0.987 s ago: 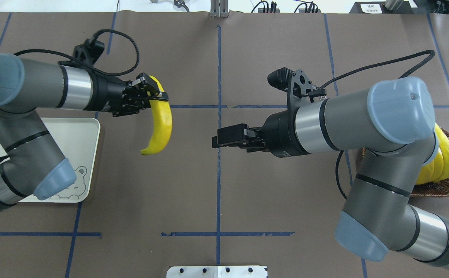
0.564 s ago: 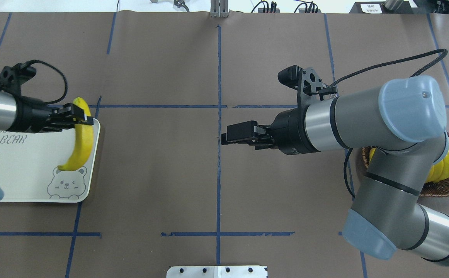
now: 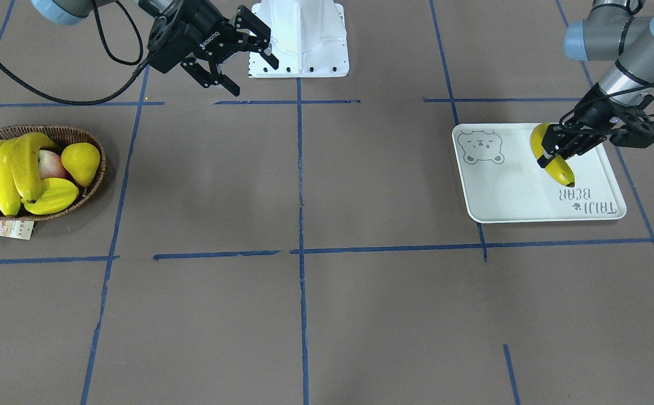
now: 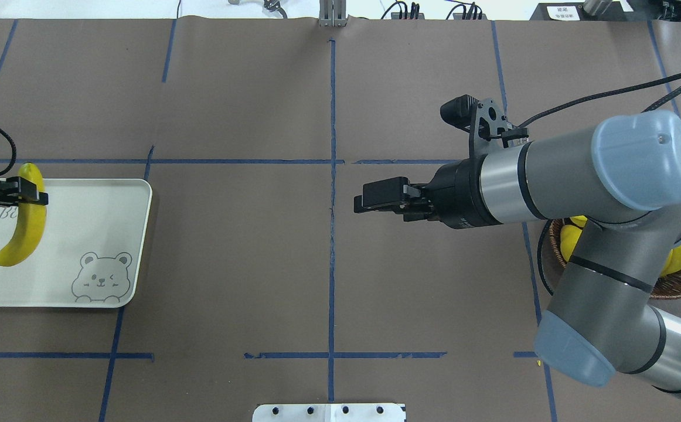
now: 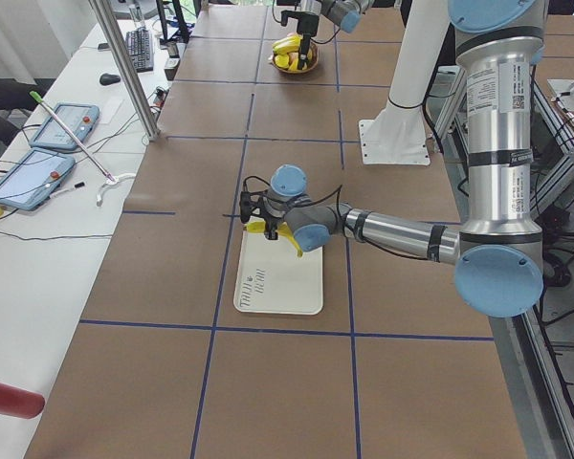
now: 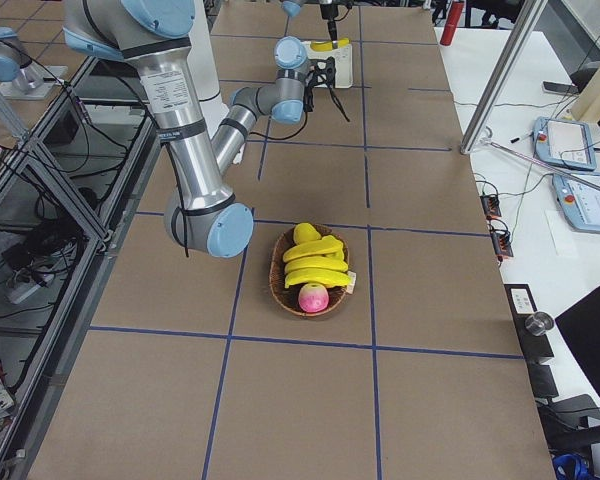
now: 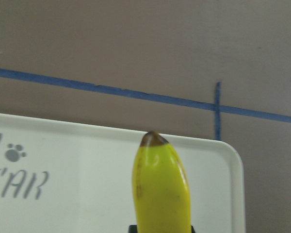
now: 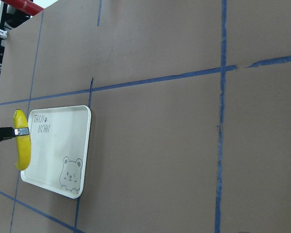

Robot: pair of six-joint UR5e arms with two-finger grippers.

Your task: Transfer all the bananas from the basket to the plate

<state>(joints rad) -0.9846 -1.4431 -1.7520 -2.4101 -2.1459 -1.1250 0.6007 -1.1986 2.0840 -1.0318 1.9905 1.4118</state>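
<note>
A table (image 4: pixel 229 246) covered in brown paper and divided by blue tape lines (image 4: pixel 332 264) is seen, with a white side bench (image 5: pixel 19 277) carrying tablets (image 5: pixel 65 124) along one edge. A banana (image 4: pixel 21 234) is clamped near its upper end by the left gripper (image 4: pixel 24 198) over the lettered end of the white plate (image 4: pixel 82 223); contact with the plate cannot be told. The right gripper (image 3: pixel 251 73) is held above mid-table, jaws spread wide, nothing between them. Three more bananas (image 3: pixel 0 174) are left in the basket (image 3: pixel 51 130) at the robot's right, packed with a pear (image 3: pixel 81 162), an apple (image 3: pixel 48 164) and a starfruit (image 3: pixel 51 197) (a paper tag (image 3: pixel 14 229) lies at its rim). From overhead, most of the basket is covered by the right arm (image 4: pixel 581 176).
</note>
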